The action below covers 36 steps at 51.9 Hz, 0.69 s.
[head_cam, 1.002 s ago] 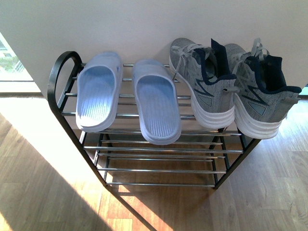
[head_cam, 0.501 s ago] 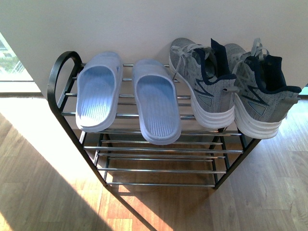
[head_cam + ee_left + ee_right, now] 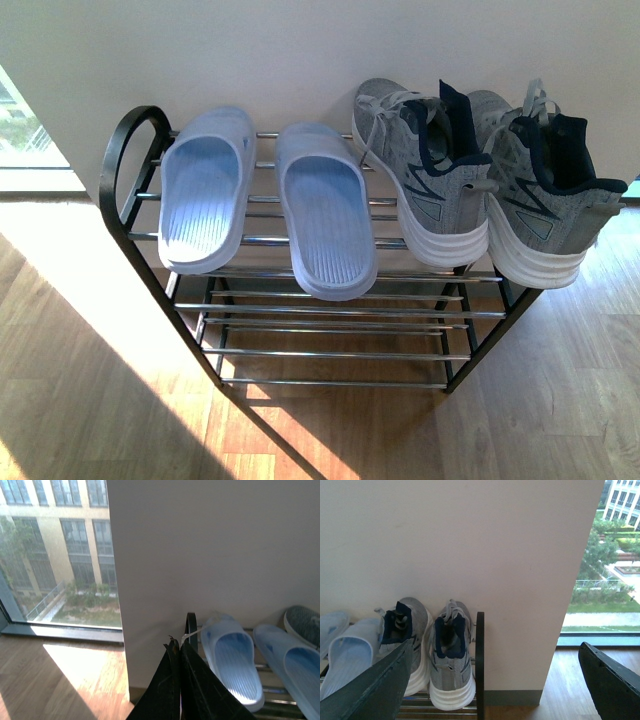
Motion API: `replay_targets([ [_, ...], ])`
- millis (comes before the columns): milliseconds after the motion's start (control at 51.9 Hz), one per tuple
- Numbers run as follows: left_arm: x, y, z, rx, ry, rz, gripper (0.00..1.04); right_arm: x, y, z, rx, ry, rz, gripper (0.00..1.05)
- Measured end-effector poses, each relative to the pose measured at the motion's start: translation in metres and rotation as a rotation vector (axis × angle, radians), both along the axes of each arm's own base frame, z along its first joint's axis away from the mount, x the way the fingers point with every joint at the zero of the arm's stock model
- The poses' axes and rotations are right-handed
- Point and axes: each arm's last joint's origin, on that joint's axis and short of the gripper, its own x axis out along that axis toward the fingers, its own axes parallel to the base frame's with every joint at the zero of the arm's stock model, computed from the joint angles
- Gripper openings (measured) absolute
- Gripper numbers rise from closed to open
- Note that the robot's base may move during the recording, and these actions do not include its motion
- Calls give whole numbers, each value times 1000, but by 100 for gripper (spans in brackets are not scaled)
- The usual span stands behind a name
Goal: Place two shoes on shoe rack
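On the top chrome rods of your black-framed shoe rack, both grey knit sneakers sit beside pale blue slides. Your left gripper is clenched; your right gripper is spread wide.

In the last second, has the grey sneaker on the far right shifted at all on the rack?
No. The right sneaker sits in the same spot against the shoe rack rods and its twin; nothing in the front view has moved.

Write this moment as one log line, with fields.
task: both sneakers on shoe rack top tier | beside: blue slippers | left gripper: shut | right gripper: open, empty
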Motion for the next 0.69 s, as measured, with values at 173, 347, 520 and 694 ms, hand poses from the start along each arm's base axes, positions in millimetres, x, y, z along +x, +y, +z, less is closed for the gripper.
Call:
replay_targets([
  [173, -3, 0, 0, 1, -8, 0, 1, 0, 0, 0, 0, 0, 1, 96],
  [347, -14, 0, -4, 1, 20, -1, 1, 0, 0, 0, 0, 0, 0, 96],
  [520, -15, 0, -4, 1, 11, 0, 1, 0, 0, 0, 0, 0, 2, 96],
  [694, -15, 0, -4, 1, 11, 0, 1, 0, 0, 0, 0, 0, 1, 96],
])
